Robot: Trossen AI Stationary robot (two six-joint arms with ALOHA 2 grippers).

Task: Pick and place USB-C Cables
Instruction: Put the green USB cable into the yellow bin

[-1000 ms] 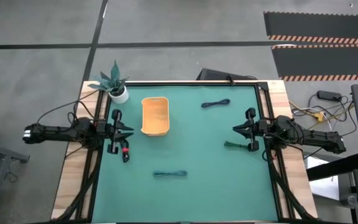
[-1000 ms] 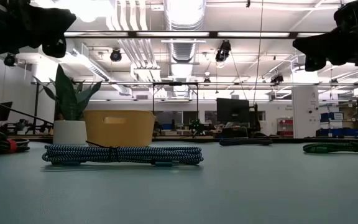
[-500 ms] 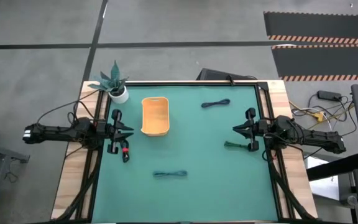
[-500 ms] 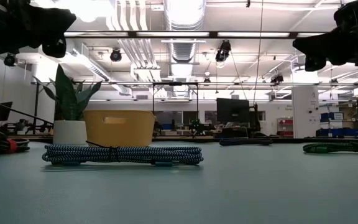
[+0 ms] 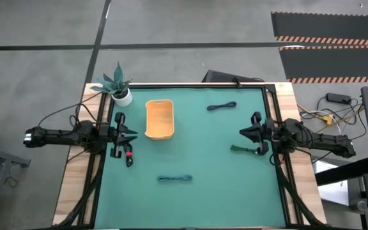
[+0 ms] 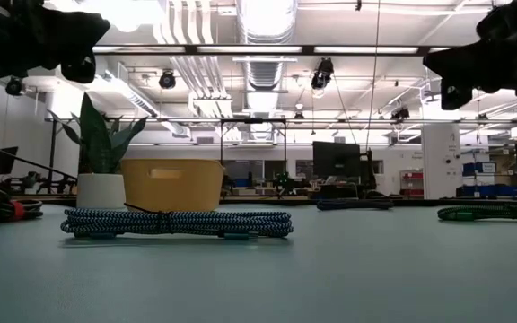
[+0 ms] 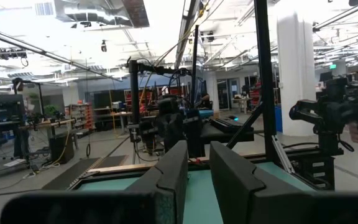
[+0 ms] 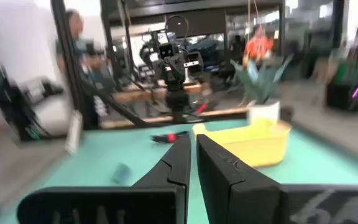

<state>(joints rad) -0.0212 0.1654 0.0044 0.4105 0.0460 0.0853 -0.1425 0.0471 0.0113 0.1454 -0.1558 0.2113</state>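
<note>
Four cable bundles lie on the green mat. The blue-purple one (image 5: 222, 106) is near the far edge, the dark green one (image 5: 243, 149) by the right side, the teal-blue one (image 5: 174, 179) toward the near edge, and the black-and-red one (image 5: 128, 156) by the left side. The yellow tray (image 5: 159, 119) stands left of centre. My left gripper (image 5: 133, 135) hovers at the mat's left side, above the black-and-red cable, its fingers (image 7: 173, 177) a narrow gap apart. My right gripper (image 5: 241, 133) hovers at the right side, just beyond the green cable, shut.
A potted plant (image 5: 118, 88) stands at the far left corner, beside the tray. A black frame (image 5: 197, 85) borders the mat. In the right wrist view a person (image 8: 74, 37) stands beyond the table. Open mat lies between the two grippers.
My right arm has stirred slightly: in the low view its outline has shifted a little. The cables, the tray and my left arm have stayed where they were.
</note>
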